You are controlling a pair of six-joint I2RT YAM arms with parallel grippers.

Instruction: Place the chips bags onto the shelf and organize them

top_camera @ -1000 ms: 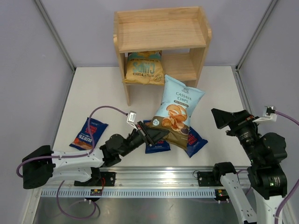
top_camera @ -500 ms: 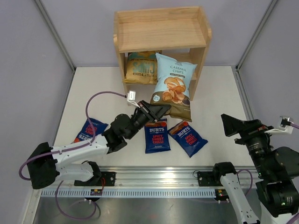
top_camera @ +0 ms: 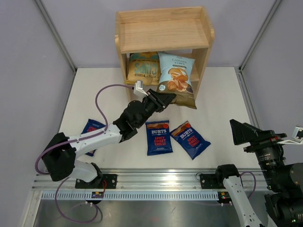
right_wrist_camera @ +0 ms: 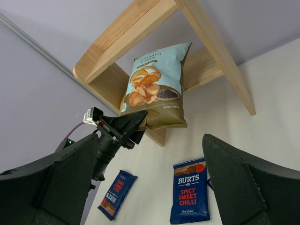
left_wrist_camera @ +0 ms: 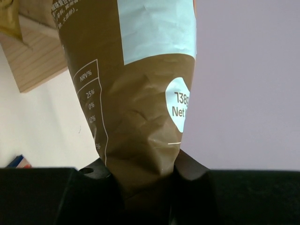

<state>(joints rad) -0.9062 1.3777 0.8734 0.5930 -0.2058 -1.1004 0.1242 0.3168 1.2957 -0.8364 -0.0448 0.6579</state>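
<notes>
A: State of left gripper (top_camera: 163, 98)?
B: Clamped on the brown bottom edge of the Cassava bag (top_camera: 176, 78). Confirmed in left wrist view: foil pinched and creased between both fingers (left_wrist_camera: 190, 169).

A: Position of that bag?
B: Held upright, print facing out, at the front of the lower tier of the shelf (top_camera: 163, 33), right half. Top tucked under the upper board. Bottom edge out past the lower board, over the table (top_camera: 222, 94). Cannot tell whether resting on the board or hanging from the grip.

A: Anything else on that tier?
B: In the left half, the tan bag (top_camera: 143, 68), upright, just beside the Cassava bag. Touching or not: cannot tell.

A: Other bags?
B: Flat on the table, labels up. Middle Burts (top_camera: 157, 137) and right Burts (top_camera: 190, 140) just beside each other, in front of the shelf, near the left gripper but apart from it. Left Burts (top_camera: 90, 127) well apart to the left, partly hidden under the left arm (top_camera: 94, 139).

A: State of right gripper (top_camera: 242, 132)?
B: Spread wide in right wrist view, holding nothing. At the near right of the table, pointed toward the shelf, well apart from every bag.
</notes>
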